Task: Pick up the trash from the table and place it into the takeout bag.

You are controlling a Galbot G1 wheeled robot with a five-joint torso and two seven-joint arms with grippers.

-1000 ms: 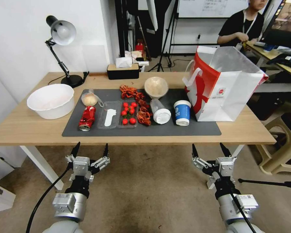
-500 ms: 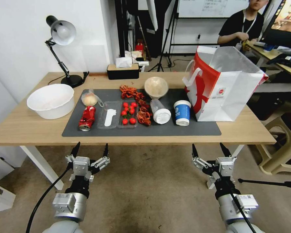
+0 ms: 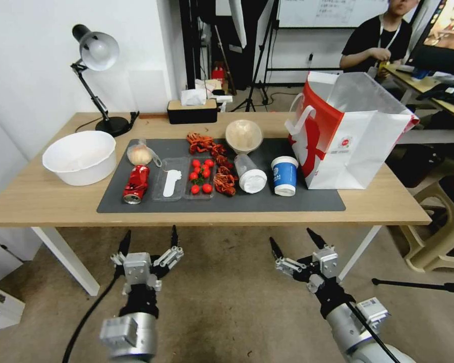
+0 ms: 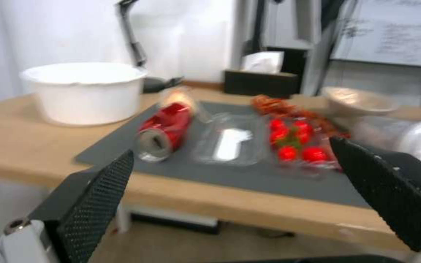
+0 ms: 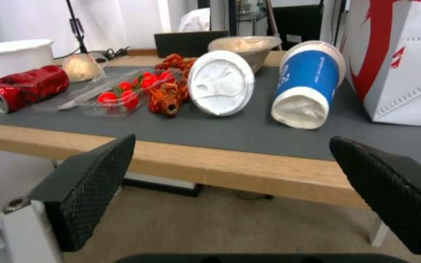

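Wood table [image 3: 45, 201] | left claw [image 3: 150, 238], right claw [image 3: 292, 239] agape below edge

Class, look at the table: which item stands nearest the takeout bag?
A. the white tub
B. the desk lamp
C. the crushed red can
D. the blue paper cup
D: the blue paper cup stands on the mat right beside the takeout bag; the can lies at the mat's far left.

Two silver-grey arms, black wrist collars, black cables alongside. Left gripper [image 3: 150, 241] and right gripper [image 3: 293, 241] — pale metal knuckles, slim black fingers [image 4: 96, 199] with dimpled pads.
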